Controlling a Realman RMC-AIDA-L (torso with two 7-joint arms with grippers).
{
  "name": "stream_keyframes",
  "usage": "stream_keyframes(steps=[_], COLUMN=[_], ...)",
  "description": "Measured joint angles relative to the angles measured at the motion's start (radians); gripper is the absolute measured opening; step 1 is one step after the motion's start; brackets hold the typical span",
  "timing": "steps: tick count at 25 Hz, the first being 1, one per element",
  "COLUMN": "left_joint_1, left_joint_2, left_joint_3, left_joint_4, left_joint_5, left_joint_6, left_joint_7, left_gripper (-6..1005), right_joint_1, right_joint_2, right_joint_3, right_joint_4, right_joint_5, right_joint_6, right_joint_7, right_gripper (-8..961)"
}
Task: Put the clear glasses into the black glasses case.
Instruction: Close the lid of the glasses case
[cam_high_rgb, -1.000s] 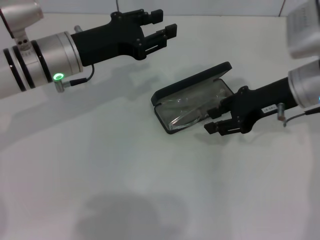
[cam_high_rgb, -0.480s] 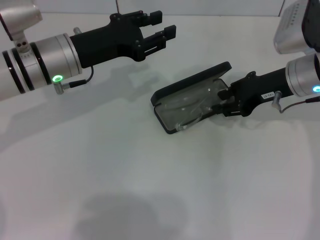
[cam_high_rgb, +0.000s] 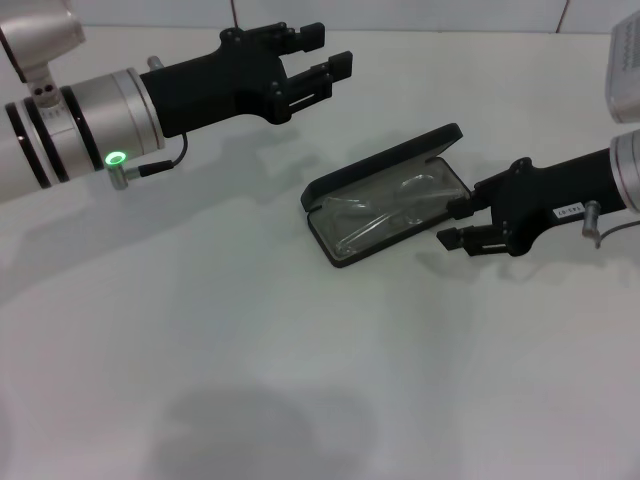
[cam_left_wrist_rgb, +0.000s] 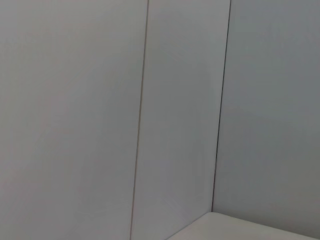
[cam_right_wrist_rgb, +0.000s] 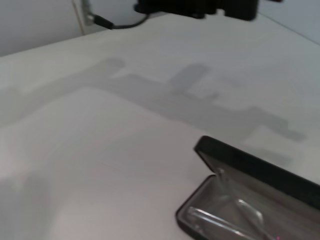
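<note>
The black glasses case (cam_high_rgb: 342, 175) lies open near the table's middle right, lid raised toward the back. The clear glasses (cam_high_rgb: 385, 212) rest inside on the grey lining; the right wrist view shows the case (cam_right_wrist_rgb: 260, 167) with the glasses (cam_right_wrist_rgb: 220, 220) in it. My right gripper (cam_high_rgb: 457, 225) hovers just right of the case's right end, open, holding nothing. My left gripper (cam_high_rgb: 332, 62) hangs open above the table at the back left, well apart from the case.
The white table (cam_high_rgb: 250, 350) spreads wide in front and to the left of the case. A pale wall (cam_left_wrist_rgb: 150, 100) stands behind the table. The left arm (cam_right_wrist_rgb: 200, 6) shows far off in the right wrist view.
My right gripper has drawn back to the right, away from the case's end, and its fingers have stayed parted. The glasses stay in the case. The left arm has not moved.
</note>
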Motion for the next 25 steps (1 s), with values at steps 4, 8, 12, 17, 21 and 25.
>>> stream_keyframes(steps=[4,8,12,17,21,25], left_joint_1=[0.0,-0.005,-0.004,-0.039,-0.06,-0.075], left_joint_2=[0.0,-0.001,-0.001,-0.002,-0.004,-0.005], left_joint_3=[0.0,0.002,0.005,0.093,0.164,0.206], left_joint_4=[-0.003,-0.009,-0.018,-0.038,-0.045,-0.049], left_joint_5=[0.0,0.003,0.021,0.052,0.049,0.049], left_joint_6=[0.001,-0.007,-0.042,-0.14,-0.203,-0.247], left_joint_7=[0.0,-0.004,-0.013,-0.053,-0.068,-0.098], left_gripper=[530,531,531,531,531,532], right_joint_1=[0.01,0.023,-0.018,-0.114,-0.184,-0.234], right_joint_2=[0.005,0.002,-0.01,-0.039,-0.05,-0.043], right_joint_3=[-0.013,-0.011,0.151,0.482,0.571,0.567], right_joint_4=[0.009,0.032,0.019,0.061,0.108,0.114], right_joint_5=[0.003,0.013,0.025,0.068,0.103,0.114], right_joint_6=[-0.029,-0.093,-0.297,-0.529,-0.557,-0.565], right_joint_7=[-0.009,-0.034,-0.169,-0.412,-0.526,-0.59], right_gripper=[396,395,394,393,394,394])
